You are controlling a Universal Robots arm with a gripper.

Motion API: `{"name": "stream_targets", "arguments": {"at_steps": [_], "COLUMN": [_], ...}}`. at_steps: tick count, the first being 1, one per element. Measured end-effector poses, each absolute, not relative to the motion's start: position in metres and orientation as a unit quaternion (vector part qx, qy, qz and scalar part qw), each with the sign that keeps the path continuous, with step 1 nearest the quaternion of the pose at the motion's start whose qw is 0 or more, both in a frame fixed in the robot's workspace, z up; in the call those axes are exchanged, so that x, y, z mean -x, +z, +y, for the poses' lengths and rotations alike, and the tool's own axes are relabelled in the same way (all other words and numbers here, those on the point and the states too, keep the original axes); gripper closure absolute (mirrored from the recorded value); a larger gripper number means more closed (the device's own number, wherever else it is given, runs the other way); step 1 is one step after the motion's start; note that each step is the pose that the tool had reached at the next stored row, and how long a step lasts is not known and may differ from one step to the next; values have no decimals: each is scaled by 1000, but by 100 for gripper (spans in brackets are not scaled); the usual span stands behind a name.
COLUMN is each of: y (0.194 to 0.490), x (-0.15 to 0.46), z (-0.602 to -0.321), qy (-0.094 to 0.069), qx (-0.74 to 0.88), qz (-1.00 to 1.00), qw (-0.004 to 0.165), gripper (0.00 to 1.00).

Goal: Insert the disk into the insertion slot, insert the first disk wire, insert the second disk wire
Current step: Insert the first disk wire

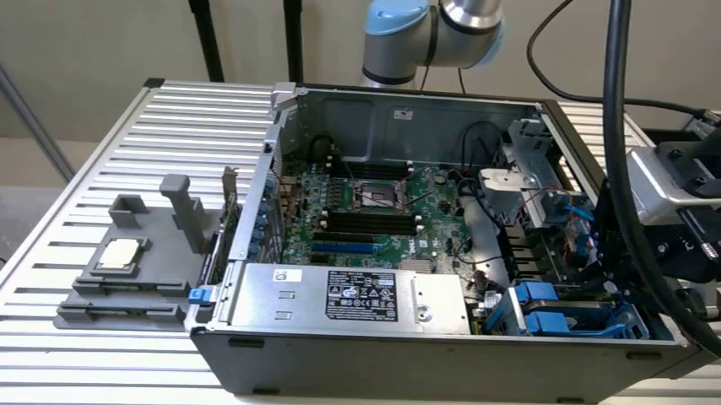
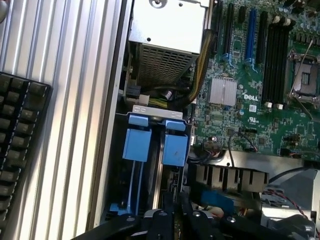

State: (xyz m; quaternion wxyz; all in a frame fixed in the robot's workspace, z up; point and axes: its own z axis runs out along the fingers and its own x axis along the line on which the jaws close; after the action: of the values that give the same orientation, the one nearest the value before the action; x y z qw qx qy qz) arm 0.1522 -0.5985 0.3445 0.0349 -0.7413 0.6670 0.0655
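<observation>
Clerk: Item one, gripper (image 2: 176, 206). Condition?
Keeper: Black jaws nearly closed, a small gap between them. Nothing seen clamped; whether a thin wire is nipped there, cannot tell. Hangs low inside the computer case (image 1: 451, 359), at the corner by the drive cage.
Clerk: Item two, nearest to it?
Keeper: Blue piece (image 2: 216, 202), just beside the jaws, partly hidden; possibly a wire plug. Thin wires (image 2: 280, 194), red and black, near it.
Clerk: Item three, drive cage (image 1: 609, 321)?
Keeper: Slate-blue plastic, against the case wall. Two blue tabs (image 2: 137, 144) side by side at its mouth.
Clerk: And the disk?
Keeper: Judged to sit in the cage behind one of those tabs. Its metal body is hidden, so which bay, cannot tell.
Clerk: Handling note?
Keeper: Stiff, dense for its size, smooth metal faces, likely sensitive to knocks. Hold by the blue plastic frame at its edges, not by the label face. Wires are limp; hold by the plug, not the cord.
Clerk: Further off?
Keeper: Power supply box (image 2: 165, 30), silver, beyond the cage. Motherboard (image 2: 260, 100) beside it, small finned heatsink (image 2: 222, 92) on it. Outside the case: slatted table (image 2: 75, 100), keyboard (image 2: 20, 135), and across the case a grey holder (image 1: 135, 270) with a chip (image 1: 118, 256) on it
</observation>
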Motion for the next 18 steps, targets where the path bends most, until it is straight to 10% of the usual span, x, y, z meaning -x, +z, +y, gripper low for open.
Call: {"name": "stream_targets", "arguments": {"at_steps": [18], "y": [344], "x": [-142], "z": [-599], "qy": [53], "qx": [702], "qz": [709], "qw": [43], "gripper": [84]}}
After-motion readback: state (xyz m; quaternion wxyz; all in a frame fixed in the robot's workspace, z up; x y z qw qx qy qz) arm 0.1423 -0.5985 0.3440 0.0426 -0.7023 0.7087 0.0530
